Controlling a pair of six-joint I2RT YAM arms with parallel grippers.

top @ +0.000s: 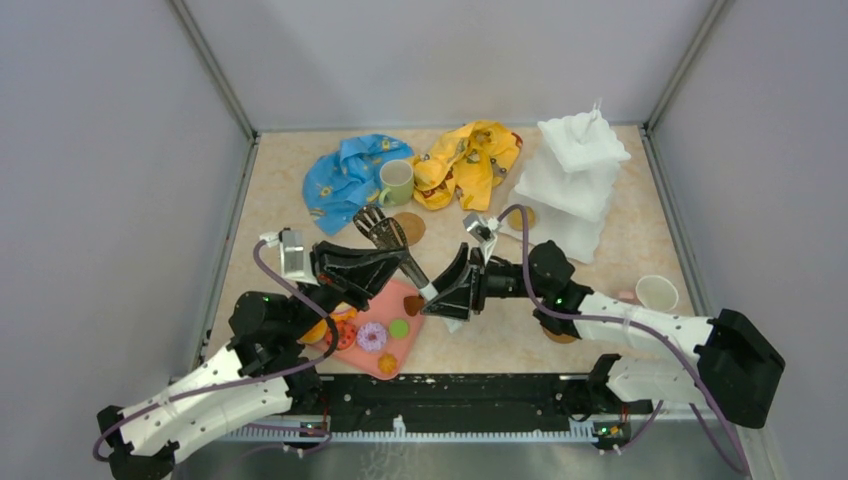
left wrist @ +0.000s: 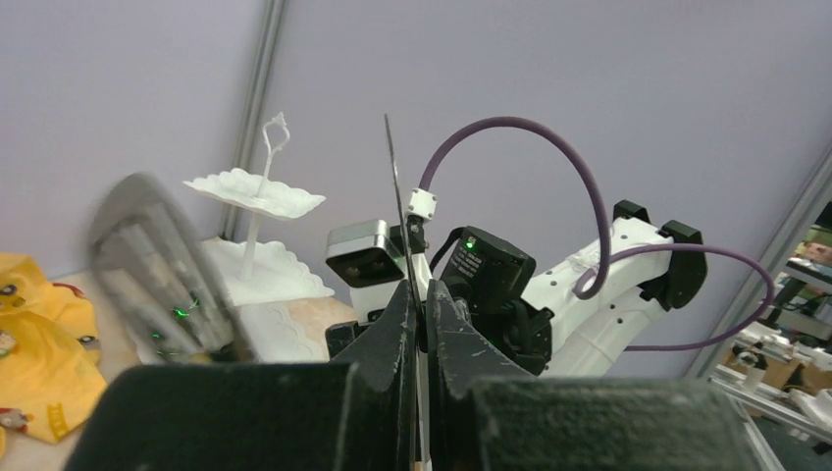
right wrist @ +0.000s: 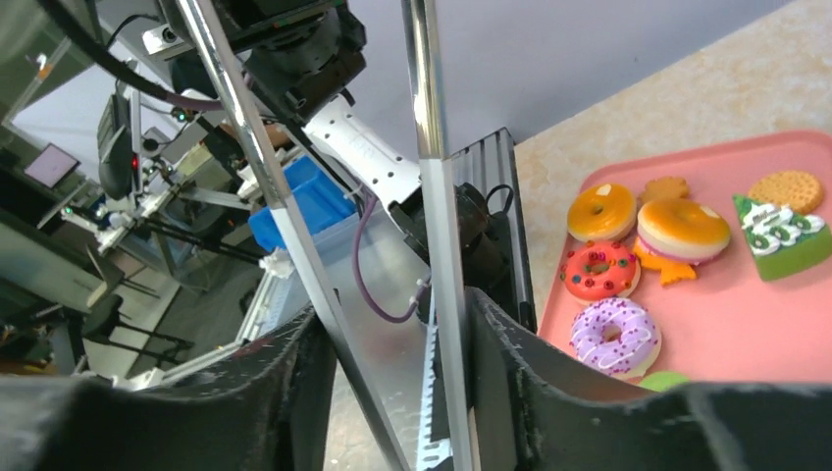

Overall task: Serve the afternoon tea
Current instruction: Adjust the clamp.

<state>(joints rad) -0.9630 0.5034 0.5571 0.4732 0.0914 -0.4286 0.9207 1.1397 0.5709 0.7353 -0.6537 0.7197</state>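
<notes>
Jaws of our left end effector (left wrist: 424, 294) are pressed together on one thin metal arm of a pair of tongs (left wrist: 397, 196), which we see edge-on in the left wrist view. Our right end effector (right wrist: 397, 309) straddles both arms of the same tongs, its jaws partly apart. Each metal strip lies against the inner face of a finger, but we cannot tell whether that pinch is firm.

From above, the long axis of the tongs runs diagonally. The slotted head points toward the far edge and a little left, and the other end reaches our right end effector.

Below them, at the near edge left of centre, lies the pink tray (right wrist: 726, 324) with the toy pastries. We make out a purple sprinkled donut (right wrist: 616, 336), a red donut (right wrist: 600, 269), an orange-glazed donut (right wrist: 600, 212), a green wedge cake (right wrist: 780, 235) and a round biscuit (right wrist: 785, 189).

A round brown coaster (top: 408, 228) lies just beside the tongs' head. Farther out, the pale green mug (top: 396, 182) sits between the blue cloth (top: 345, 175) and the yellow cloth (top: 470, 160), near the far edge. The white three-tier stand (top: 570, 185) is upright in the far right corner of the worktop (top: 640, 250). The white mug (top: 656, 293) stands by the right edge.
</notes>
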